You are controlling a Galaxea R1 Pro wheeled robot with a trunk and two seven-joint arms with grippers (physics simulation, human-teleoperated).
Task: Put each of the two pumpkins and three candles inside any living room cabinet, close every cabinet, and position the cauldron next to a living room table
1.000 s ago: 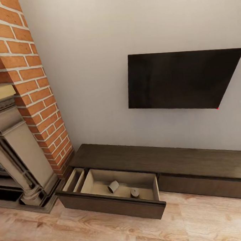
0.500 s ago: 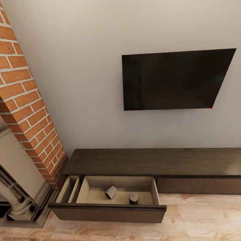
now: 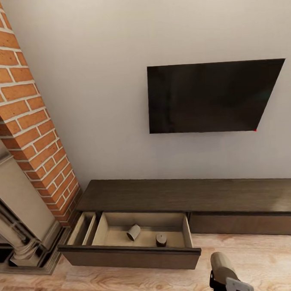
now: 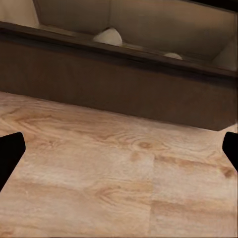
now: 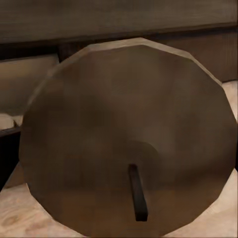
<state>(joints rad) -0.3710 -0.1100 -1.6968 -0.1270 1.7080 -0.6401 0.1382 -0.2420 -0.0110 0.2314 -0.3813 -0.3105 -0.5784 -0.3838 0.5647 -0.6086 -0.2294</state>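
The right jaws (image 3: 224,272) are clamped on a candle (image 5: 129,148); the left jaws (image 4: 119,148) stand apart, empty. The open drawer (image 3: 130,254) of the cabinet (image 3: 187,194) lies ahead and leftward, two candles (image 3: 133,232) already inside, so the right arm should carry forward.

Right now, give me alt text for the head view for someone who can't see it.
An open drawer of the low dark-brown cabinet holds two candles, one lying, one upright. A third candle rises at the bottom edge, in the right gripper. A dark wall screen hangs above; a brick fireplace stands left.
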